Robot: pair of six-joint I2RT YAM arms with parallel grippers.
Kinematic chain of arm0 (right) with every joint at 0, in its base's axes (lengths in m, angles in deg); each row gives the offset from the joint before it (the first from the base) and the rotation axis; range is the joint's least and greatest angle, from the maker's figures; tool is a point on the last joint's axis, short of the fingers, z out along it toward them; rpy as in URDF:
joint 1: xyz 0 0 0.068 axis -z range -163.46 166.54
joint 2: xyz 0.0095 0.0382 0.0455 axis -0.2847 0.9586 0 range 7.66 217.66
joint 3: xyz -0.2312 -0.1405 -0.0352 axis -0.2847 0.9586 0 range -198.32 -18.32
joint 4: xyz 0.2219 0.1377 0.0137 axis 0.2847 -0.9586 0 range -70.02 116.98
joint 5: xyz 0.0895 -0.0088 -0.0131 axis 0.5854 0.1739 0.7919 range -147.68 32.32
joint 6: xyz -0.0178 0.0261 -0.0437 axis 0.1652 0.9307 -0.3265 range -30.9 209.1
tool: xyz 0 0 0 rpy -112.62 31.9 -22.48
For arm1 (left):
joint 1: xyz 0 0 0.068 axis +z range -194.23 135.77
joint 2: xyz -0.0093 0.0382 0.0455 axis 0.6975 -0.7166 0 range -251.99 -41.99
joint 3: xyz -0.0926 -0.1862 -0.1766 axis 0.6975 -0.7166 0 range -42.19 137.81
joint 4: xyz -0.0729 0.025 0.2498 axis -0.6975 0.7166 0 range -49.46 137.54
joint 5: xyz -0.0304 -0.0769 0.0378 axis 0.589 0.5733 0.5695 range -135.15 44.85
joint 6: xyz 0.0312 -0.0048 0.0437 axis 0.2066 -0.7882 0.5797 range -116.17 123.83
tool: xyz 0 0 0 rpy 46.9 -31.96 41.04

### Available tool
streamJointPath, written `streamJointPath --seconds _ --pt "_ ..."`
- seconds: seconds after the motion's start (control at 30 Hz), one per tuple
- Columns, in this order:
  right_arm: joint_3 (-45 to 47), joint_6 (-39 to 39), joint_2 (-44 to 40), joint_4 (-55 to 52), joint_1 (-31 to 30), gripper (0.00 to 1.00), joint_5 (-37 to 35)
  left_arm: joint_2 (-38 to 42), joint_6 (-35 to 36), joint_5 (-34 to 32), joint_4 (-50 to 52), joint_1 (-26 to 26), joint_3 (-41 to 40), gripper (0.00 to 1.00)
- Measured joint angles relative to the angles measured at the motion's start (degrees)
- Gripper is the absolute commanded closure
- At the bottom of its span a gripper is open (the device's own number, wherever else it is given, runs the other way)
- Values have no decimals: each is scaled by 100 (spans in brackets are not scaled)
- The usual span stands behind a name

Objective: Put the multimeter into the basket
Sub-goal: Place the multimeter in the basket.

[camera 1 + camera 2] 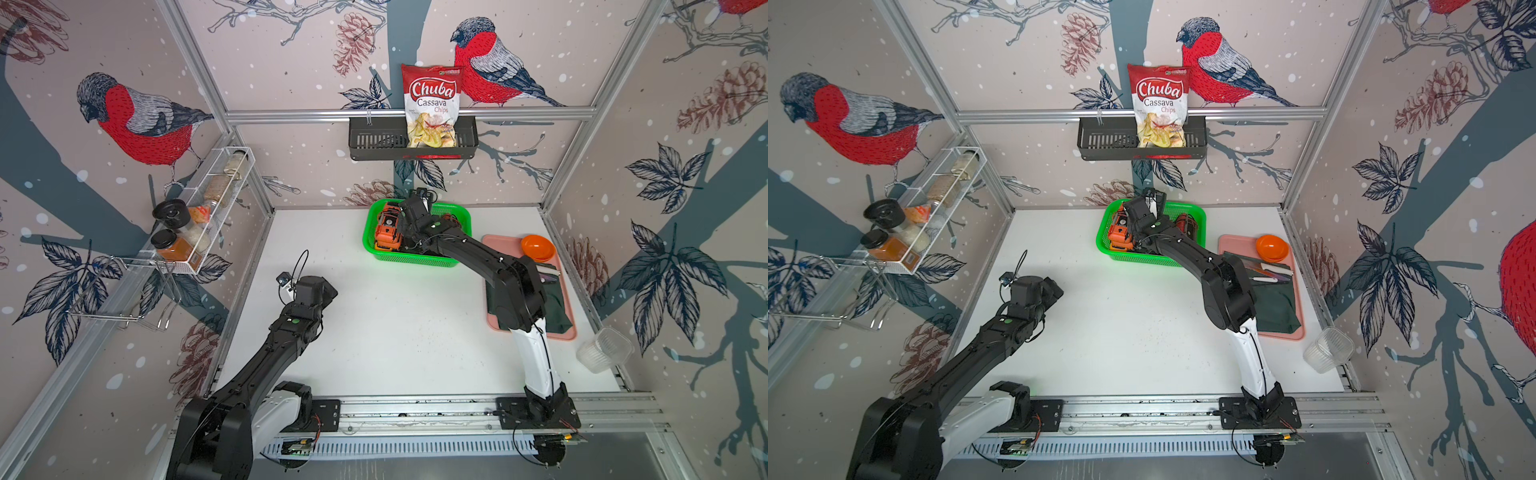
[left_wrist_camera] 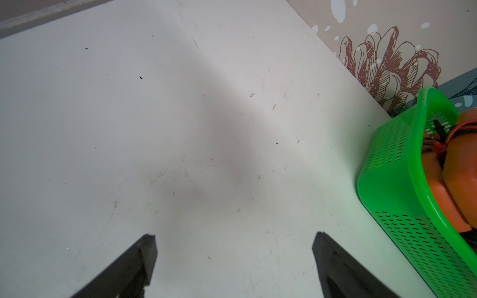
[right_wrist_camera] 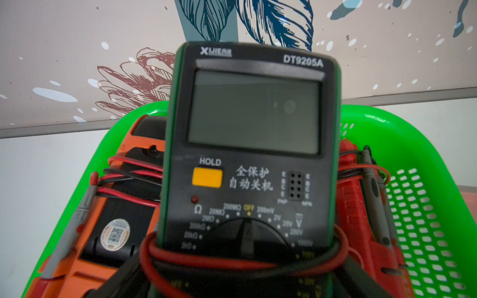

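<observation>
At the back edge of the worktop, a little toward the right, stands the green basket, and the task looks nearly finished. The right gripper reaches over the basket with its fingers clamped on the lower body of the green-cased multimeter. The meter stands upright inside the rim, between an orange meter and a red meter already lying in the basket. Whether its lower end rests on the basket floor is hidden. What seems left is to set it down, let go and lift clear, not yet done. The left gripper hangs above bare worktop near the left edge. Its fingers are wide apart and hold nothing, and the basket is just off to one side.

The largest writing is on the snack bag in the black rack on the back wall: "Chuba Cassava Chips". On the held meter the top reads "DT9205A", beside a brand mark starting with X that is too soft to spell. Under the blank display is "HOLD" above a yellow button, then "全保护 自动关机", and "PNP" and "NPN" under the socket. Around the dial run "Ω", "OFF" in yellow, "V" and range marks such as "200mV" and "2V". The orange meter carries a round QR sticker whose text is unreadable.
</observation>
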Motion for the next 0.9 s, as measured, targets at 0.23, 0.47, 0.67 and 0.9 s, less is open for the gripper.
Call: streamJointPath --seconds 0.23,0.47,0.67,0.9 --pt "48 109 184 -168 -20 75 13 -87 55 72 -39 0 -20 2" --pt "177 166 184 -131 -111 26 -111 -151 55 90 -39 0 0 2" --pt "205 227 98 -214 -122 1 -26 -109 55 90 -33 0 28 2" --pt "337 315 -291 -448 -188 1 24 13 52 87 -31 0 33 2"
